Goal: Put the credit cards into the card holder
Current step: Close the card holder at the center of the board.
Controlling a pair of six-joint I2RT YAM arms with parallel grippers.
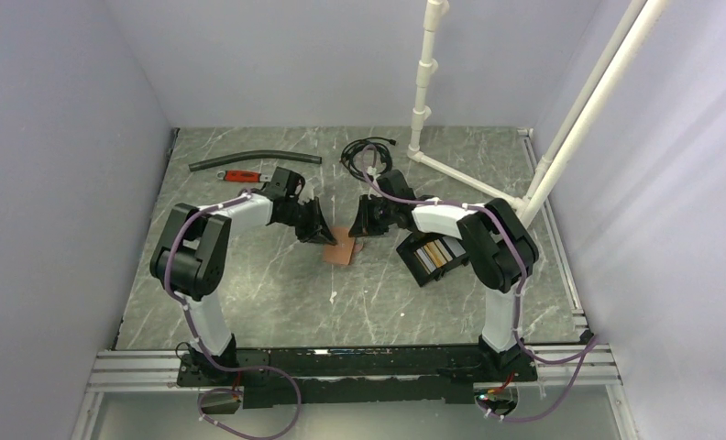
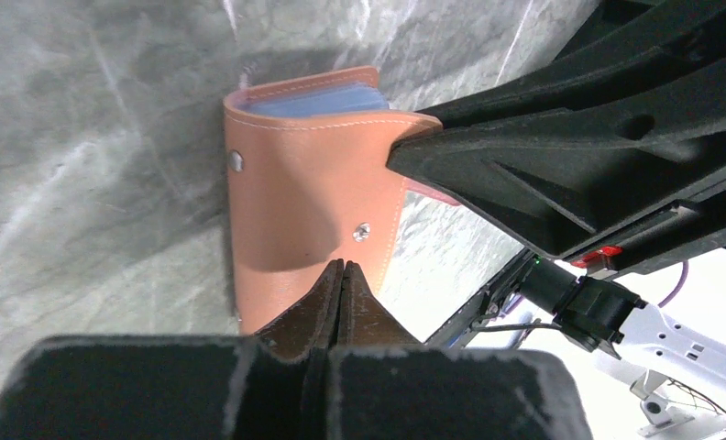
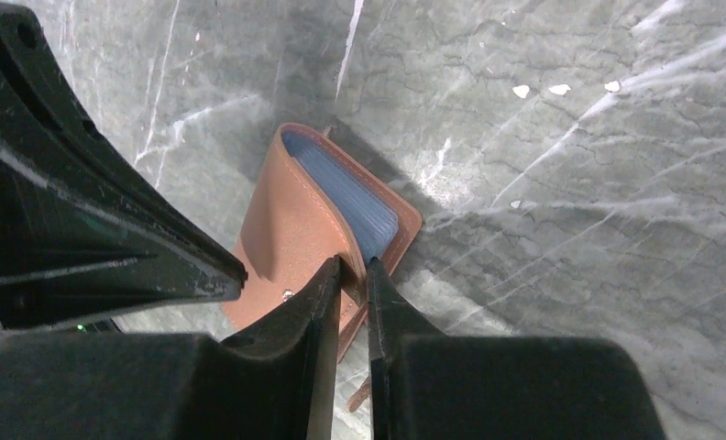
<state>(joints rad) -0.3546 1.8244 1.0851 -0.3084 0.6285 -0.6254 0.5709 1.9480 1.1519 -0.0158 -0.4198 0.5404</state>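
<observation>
Right fingers tight on the tan wallet point(image 1: 341, 247).

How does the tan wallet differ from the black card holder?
The wallet is tan, the card holder black. The right gripper pinches the wallet; neither gripper touches the card holder. The wallet shows bluish sleeves, the card holder gold and brown cards. Both are rectangular.

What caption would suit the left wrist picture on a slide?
Tan wallet pinched at one edge by the right gripper.
</observation>
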